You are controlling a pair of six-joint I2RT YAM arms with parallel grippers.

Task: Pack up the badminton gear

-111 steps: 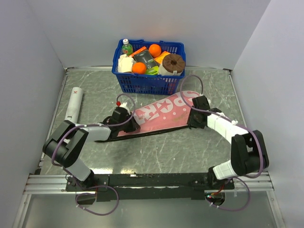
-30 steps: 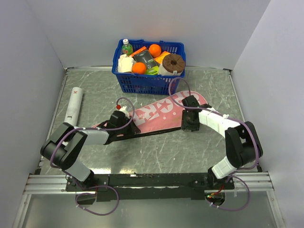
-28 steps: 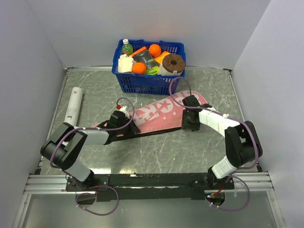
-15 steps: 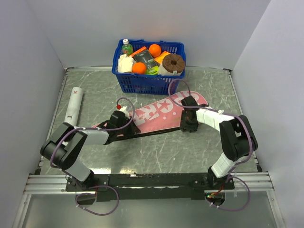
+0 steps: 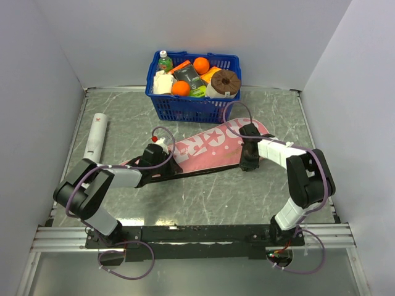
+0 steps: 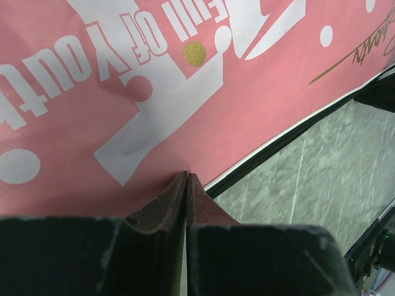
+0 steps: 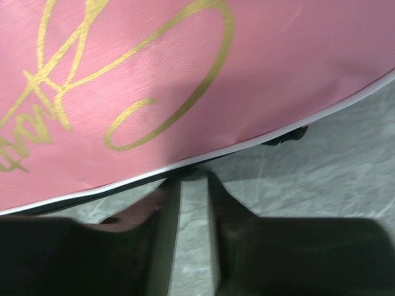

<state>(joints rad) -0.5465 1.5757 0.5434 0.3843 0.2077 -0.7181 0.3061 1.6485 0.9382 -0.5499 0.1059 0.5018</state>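
The pink "SPORT" cover [image 5: 210, 145] with a black edge lies slantwise on the table. In the left wrist view [image 6: 154, 92] it fills the upper left of the frame. My left gripper [image 5: 166, 160] is shut on the cover's near edge by its narrow end, its tips [image 6: 186, 176] pinching the pink cloth. My right gripper [image 5: 248, 163] is at the near edge of the wide end. Its jaws [image 7: 192, 180] stand a narrow gap apart on a small dark piece of the black zip edge of the cover [image 7: 185, 74]. The white tube [image 5: 95, 134] lies at the left. Rackets and shuttlecocks are out of view.
A blue basket [image 5: 192, 102] of groceries stands at the back, just beyond the cover's wide end. White walls close in the table on the left, back and right. The arm bases sit on the rail at the near edge.
My right gripper slid left along the cover's near edge, then a little back to the right. The cover's wide end shifted slightly. My left gripper kept its hold.
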